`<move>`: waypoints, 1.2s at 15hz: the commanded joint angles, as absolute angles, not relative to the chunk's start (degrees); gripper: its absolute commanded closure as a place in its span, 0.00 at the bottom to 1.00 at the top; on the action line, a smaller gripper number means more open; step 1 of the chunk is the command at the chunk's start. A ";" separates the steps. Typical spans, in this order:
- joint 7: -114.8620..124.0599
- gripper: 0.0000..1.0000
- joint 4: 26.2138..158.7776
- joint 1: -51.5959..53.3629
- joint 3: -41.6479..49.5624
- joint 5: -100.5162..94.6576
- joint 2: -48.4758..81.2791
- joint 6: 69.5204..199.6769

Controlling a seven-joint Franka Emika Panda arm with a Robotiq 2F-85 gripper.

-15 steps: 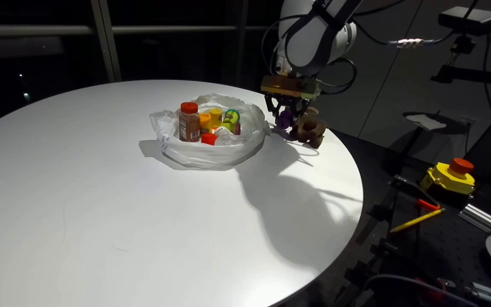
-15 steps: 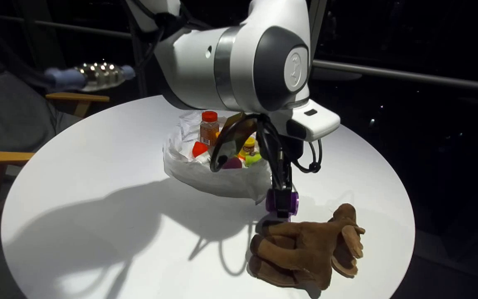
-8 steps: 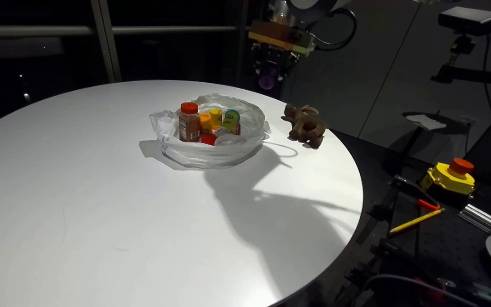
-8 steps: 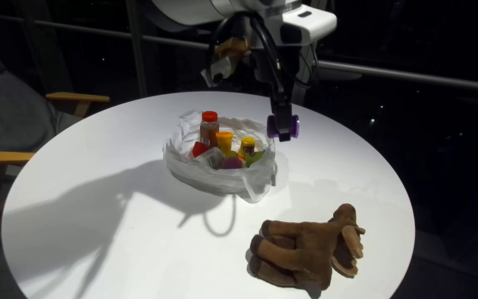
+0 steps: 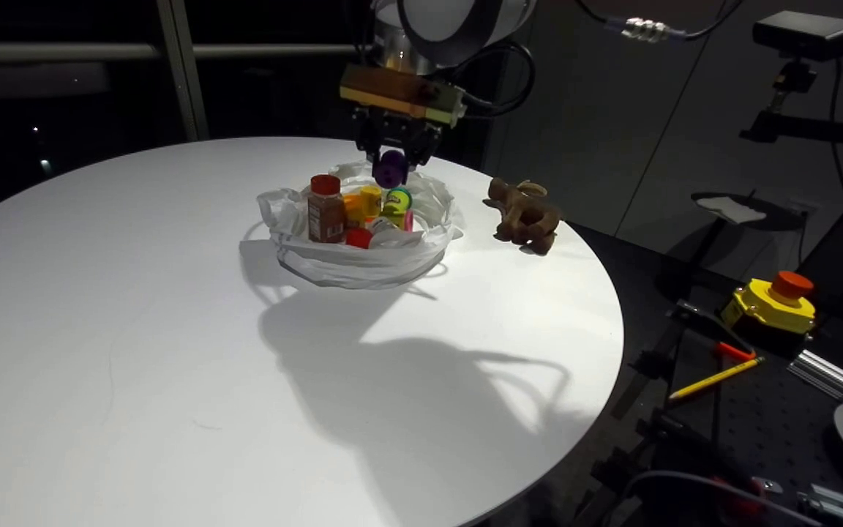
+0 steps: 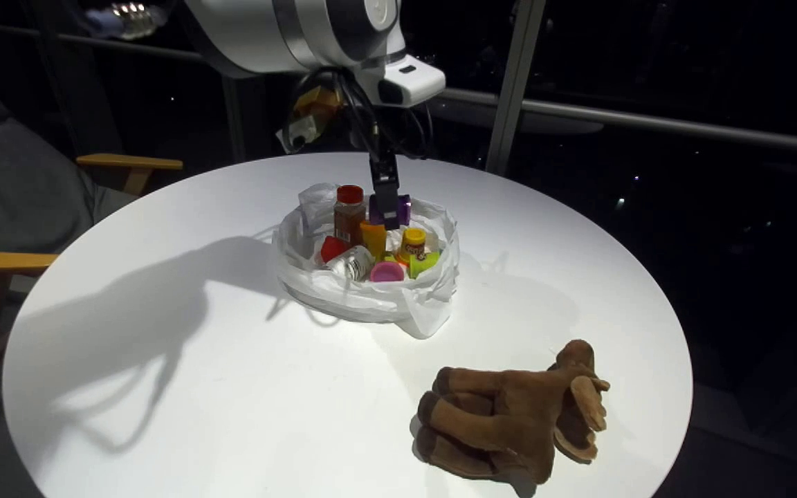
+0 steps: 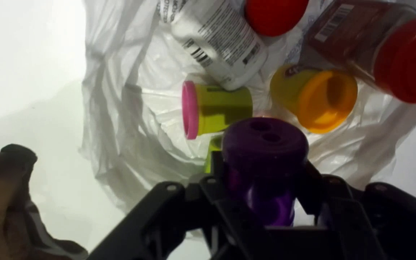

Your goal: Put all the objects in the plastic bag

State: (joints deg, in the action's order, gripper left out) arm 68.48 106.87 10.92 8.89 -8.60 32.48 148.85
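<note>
White counter point(image 6: 288, 401) holds up the open bag point(image 6: 343, 301). A brown toy point(image 6: 516, 415) lies outside it. In the bag stands a jar point(image 5: 326, 212). Black fingers point(image 6: 387, 207) squeeze a purple pot point(image 7: 265, 162) over the bag. If they let go too high, the pot could hit the jar and bounce out.

Barcode on white bottle point(image 7: 226, 39), barcode on red-lidded jar point(image 7: 363, 47), probably "Play-Doh" on yellow tub point(image 6: 413, 244)
</note>
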 commanded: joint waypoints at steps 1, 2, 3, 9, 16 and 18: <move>67.84 0.76 97.00 10.79 8.34 -6.76 40.19 145.44; 67.28 0.33 95.90 10.63 8.17 -6.46 41.17 144.77; 67.04 0.31 95.44 10.52 8.14 -6.15 41.61 144.45; 66.62 0.00 106.31 11.07 9.62 -7.48 32.19 145.80; 58.59 0.00 126.23 8.17 12.76 -17.21 14.47 135.84; 57.43 0.00 130.82 6.85 13.82 -23.14 11.82 136.88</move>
